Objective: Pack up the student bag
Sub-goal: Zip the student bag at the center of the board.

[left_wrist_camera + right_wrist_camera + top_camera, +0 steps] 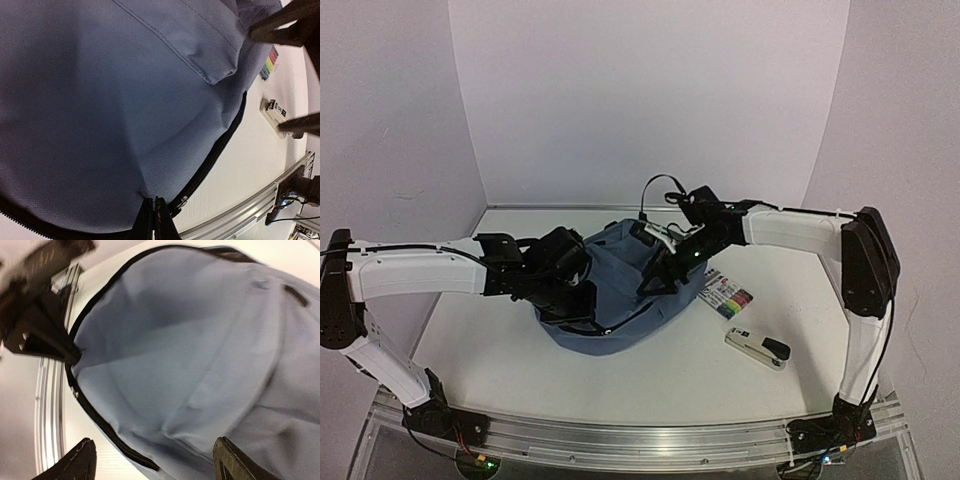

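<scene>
The slate-blue student bag (620,300) lies flat at the table's middle, with its black zipper running along the near edge (220,145). My left gripper (585,297) is shut, pinching the bag's fabric beside the zipper (153,212). My right gripper (657,278) is open over the bag's right part, its fingers spread wide above the fabric (155,466) and holding nothing. The bag (190,355) fills the right wrist view, where the left gripper (47,335) grips its edge. The bag's inside is in view.
A pack of coloured markers (727,296) lies just right of the bag, also in the left wrist view (270,62). A white and black stapler (758,347) lies nearer the front right (274,112). The aluminium rail (640,437) runs along the near edge.
</scene>
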You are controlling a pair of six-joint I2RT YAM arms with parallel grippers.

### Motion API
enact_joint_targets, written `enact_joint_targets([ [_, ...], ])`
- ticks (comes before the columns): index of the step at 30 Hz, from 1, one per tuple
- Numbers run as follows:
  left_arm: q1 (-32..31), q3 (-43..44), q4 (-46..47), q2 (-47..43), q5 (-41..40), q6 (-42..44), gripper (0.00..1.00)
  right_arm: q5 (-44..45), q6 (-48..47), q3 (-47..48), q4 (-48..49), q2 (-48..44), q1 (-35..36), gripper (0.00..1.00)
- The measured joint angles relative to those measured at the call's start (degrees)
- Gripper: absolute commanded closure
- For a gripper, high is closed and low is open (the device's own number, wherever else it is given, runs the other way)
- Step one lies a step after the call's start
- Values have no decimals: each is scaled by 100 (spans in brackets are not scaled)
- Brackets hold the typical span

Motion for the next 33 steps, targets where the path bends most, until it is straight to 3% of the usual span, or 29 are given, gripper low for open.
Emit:
enact_joint_targets([
  [9, -2, -256, 242, -163, 35, -401, 100, 334, -1217, -773, 695, -7, 669, 24],
  [18, 0, -564, 342, -622, -32, -756, 100, 783, -2318, -1137, 1040, -37, 901, 39],
  [21, 0, -565, 375, -627, -27, -769, 100, 902, -2560, -1206, 1076, -119, 936, 53],
  [25, 0, -565, 381, -625, -26, -759, 100, 1160, -2775, -1201, 1105, -213, 998, 98],
  [33, 2, -673, 73, -971, -322, -1008, 100, 1583, -2808, -1338, 1243, -358, 985, 100],
])
